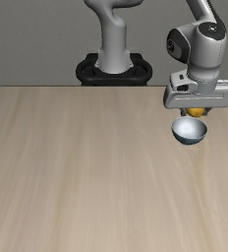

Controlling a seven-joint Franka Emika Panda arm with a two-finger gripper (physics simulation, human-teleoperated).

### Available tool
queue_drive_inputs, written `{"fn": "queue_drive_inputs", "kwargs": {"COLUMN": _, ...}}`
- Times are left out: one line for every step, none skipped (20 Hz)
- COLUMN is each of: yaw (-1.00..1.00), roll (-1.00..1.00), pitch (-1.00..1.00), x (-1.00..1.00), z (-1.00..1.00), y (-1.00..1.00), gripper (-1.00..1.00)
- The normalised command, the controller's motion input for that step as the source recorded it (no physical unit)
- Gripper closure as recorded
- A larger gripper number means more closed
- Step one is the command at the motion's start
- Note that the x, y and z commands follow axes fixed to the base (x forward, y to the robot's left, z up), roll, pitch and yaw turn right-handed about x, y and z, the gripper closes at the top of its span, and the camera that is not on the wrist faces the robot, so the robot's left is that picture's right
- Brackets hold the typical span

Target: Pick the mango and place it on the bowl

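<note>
Mango (198,114): lay directly over bowl (189,135), near the tabletop's (86,167) far edge on the exterior view's right; contact with the bowl undetermined. Tool (193,113): poised just above, grip state could not be told. Remaining, by judgement: release and withdrawal.

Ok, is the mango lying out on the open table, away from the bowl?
No, the mango shows just above the bowl's rim, directly under the gripper.
</note>
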Motion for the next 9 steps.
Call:
{"fn": "queue_drive_inputs", "kwargs": {"yaw": 0.0, "roll": 0.0, "pitch": 0.0, "x": 0.0, "z": 0.0, "y": 0.0, "gripper": -1.0}}
{"fn": "queue_drive_inputs", "kwargs": {"yaw": 0.0, "roll": 0.0, "pitch": 0.0, "x": 0.0, "z": 0.0, "y": 0.0, "gripper": -1.0}}
{"fn": "queue_drive_inputs", "kwargs": {"yaw": 0.0, "roll": 0.0, "pitch": 0.0, "x": 0.0, "z": 0.0, "y": 0.0, "gripper": -1.0}}
{"fn": "queue_drive_inputs", "kwargs": {"yaw": 0.0, "roll": 0.0, "pitch": 0.0, "x": 0.0, "z": 0.0, "y": 0.0, "gripper": -1.0}}
{"fn": "queue_drive_inputs", "kwargs": {"yaw": 0.0, "roll": 0.0, "pitch": 0.0, "x": 0.0, "z": 0.0, "y": 0.0, "gripper": -1.0}}
{"fn": "queue_drive_inputs", "kwargs": {"yaw": 0.0, "roll": 0.0, "pitch": 0.0, "x": 0.0, "z": 0.0, "y": 0.0, "gripper": -1.0}}
{"fn": "queue_drive_inputs", "kwargs": {"yaw": 0.0, "roll": 0.0, "pitch": 0.0, "x": 0.0, "z": 0.0, "y": 0.0, "gripper": -1.0}}
{"fn": "queue_drive_inputs", "kwargs": {"yaw": 0.0, "roll": 0.0, "pitch": 0.0, "x": 0.0, "z": 0.0, "y": 0.0, "gripper": -1.0}}
{"fn": "queue_drive_inputs", "kwargs": {"yaw": 0.0, "roll": 0.0, "pitch": 0.0, "x": 0.0, "z": 0.0, "y": 0.0, "gripper": -1.0}}
